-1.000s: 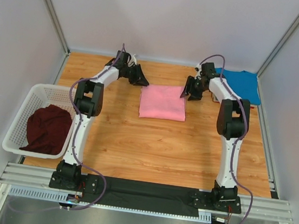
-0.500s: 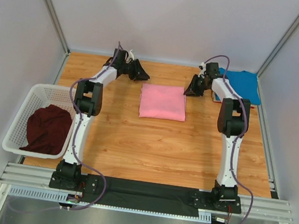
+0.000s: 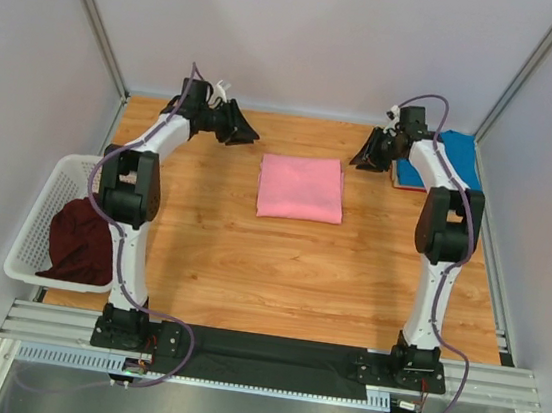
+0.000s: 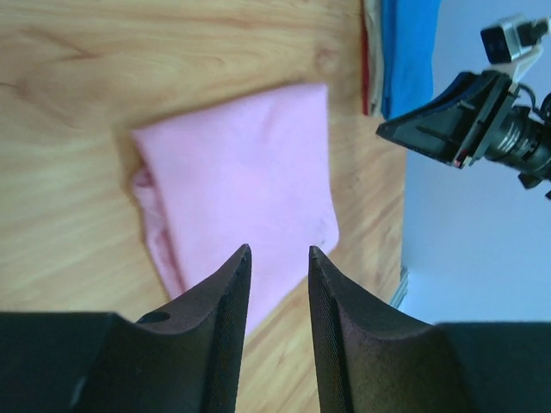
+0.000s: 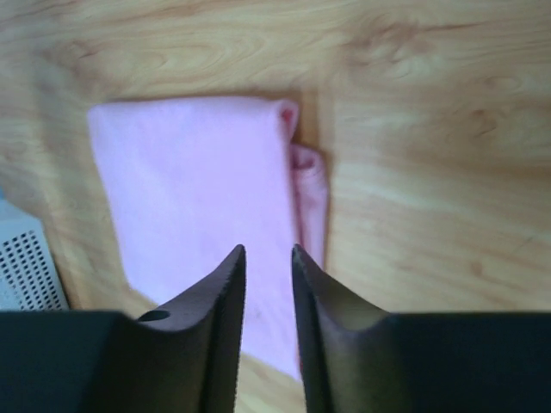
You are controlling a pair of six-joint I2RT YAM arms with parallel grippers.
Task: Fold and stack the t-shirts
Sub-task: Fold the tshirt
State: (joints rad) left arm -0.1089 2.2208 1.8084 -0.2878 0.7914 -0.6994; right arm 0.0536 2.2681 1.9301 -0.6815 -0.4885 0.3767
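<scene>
Top external: folded pink t-shirt [image 3: 301, 189] lies mid-tabletop, long axis left-to-right, its far corners flanked by left pincer [image 3: 249, 134] and right pincer [image 3: 361, 161], both parted, empty; right sits nearer the far-right-corner blue t-shirt [image 3: 461, 154].

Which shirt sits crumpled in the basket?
The maroon shirt, bunched in the white basket; the pink shirt lies folded mid-table, the blue one at the far right corner.

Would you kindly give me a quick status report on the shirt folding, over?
Left gripper, right gripper: open, empty. Folded bright pink t-shirt centre; blue t-shirt far right; dark maroon t-shirt bunched in white lattice basket. Nothing blocking pink.
</scene>
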